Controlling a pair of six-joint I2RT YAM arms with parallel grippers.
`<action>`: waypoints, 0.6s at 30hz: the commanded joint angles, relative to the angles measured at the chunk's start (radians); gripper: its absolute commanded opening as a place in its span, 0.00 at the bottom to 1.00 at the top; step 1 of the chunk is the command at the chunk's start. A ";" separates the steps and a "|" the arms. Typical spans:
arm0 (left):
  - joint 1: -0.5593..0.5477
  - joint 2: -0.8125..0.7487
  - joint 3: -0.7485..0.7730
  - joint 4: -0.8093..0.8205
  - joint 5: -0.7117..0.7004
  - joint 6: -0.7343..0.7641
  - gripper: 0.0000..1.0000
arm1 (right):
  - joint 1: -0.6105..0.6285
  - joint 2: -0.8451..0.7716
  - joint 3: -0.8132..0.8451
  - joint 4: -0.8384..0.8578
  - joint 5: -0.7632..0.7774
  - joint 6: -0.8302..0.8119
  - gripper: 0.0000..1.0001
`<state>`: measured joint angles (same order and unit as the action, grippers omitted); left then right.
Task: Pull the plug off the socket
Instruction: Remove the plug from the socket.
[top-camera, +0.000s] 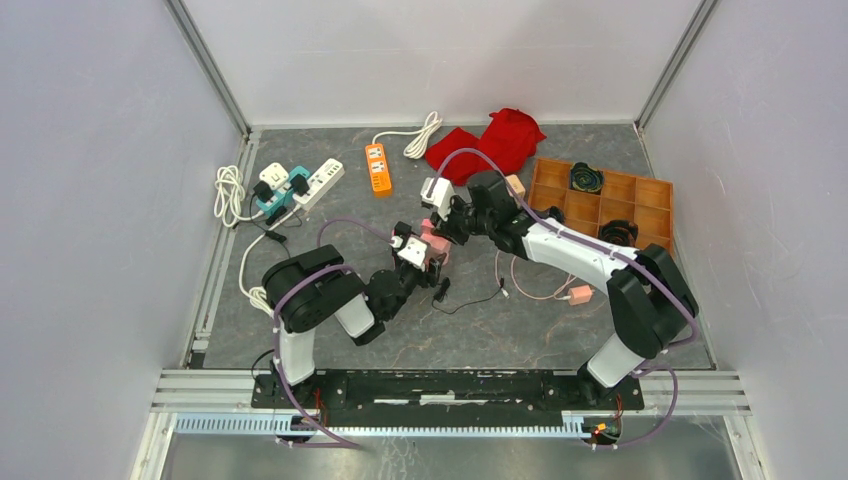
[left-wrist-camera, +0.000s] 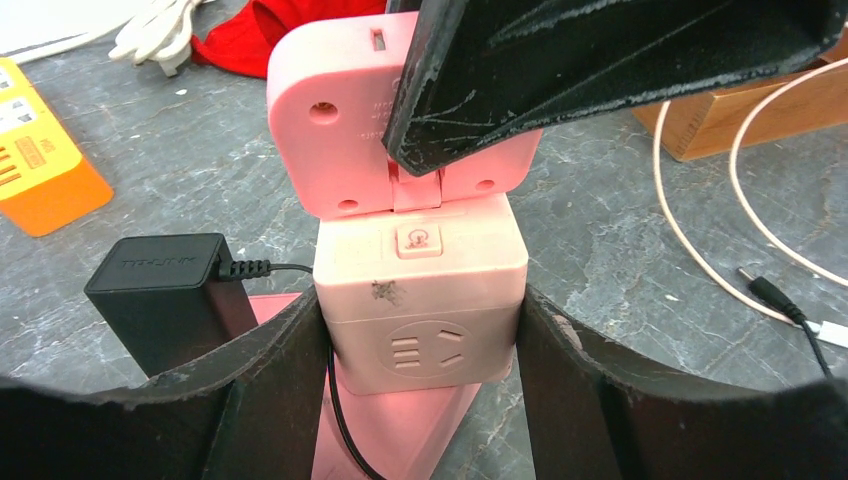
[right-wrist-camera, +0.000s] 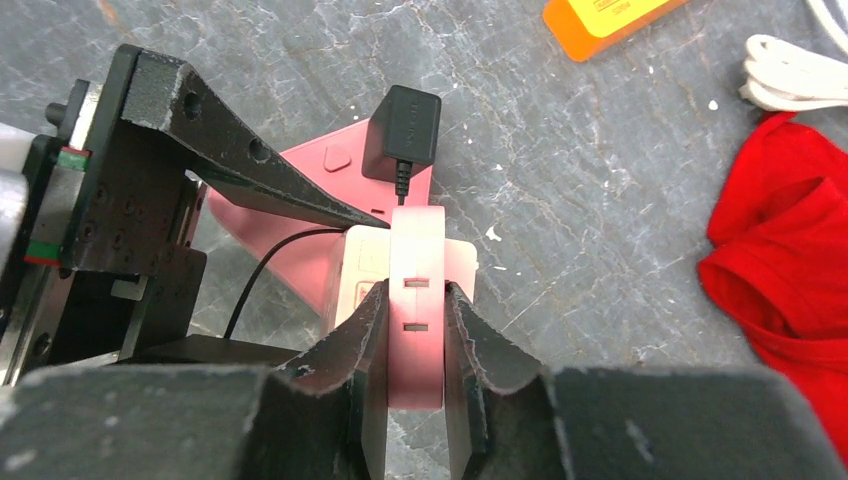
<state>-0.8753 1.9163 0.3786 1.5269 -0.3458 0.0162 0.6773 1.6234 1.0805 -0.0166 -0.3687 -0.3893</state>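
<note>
A pale pink cube socket (left-wrist-camera: 420, 300) is held between my left gripper's (left-wrist-camera: 420, 335) fingers, which are shut on its two sides. A flat pink plug (left-wrist-camera: 335, 110) stands on the cube's far face. My right gripper (right-wrist-camera: 415, 325) is shut on this plug (right-wrist-camera: 415, 270), one finger on each flat side. In the top view both grippers meet at the table's middle, left (top-camera: 418, 252) and right (top-camera: 450, 222). A black adapter (left-wrist-camera: 160, 285) with a thin black cord sits at the cube's left, on a pink part below; it also shows in the right wrist view (right-wrist-camera: 402, 130).
An orange power strip (top-camera: 377, 168) and a red cloth (top-camera: 495, 140) lie at the back. A white power strip with plugs (top-camera: 295, 185) is at the back left. A wooden compartment tray (top-camera: 640, 205) is on the right. Loose cables (top-camera: 540, 285) lie near the front middle.
</note>
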 joint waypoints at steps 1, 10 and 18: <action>0.001 0.013 -0.029 0.196 0.006 -0.050 0.02 | -0.035 -0.087 0.073 0.019 -0.164 0.070 0.00; 0.001 -0.017 -0.030 0.089 0.014 -0.068 0.02 | -0.120 -0.156 0.081 0.040 -0.265 0.124 0.00; 0.001 -0.059 -0.004 -0.051 0.013 -0.074 0.02 | -0.145 -0.123 0.050 0.045 -0.357 0.159 0.00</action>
<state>-0.8890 1.8759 0.3824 1.5383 -0.2775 -0.0113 0.5423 1.5517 1.0809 -0.0830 -0.5903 -0.2565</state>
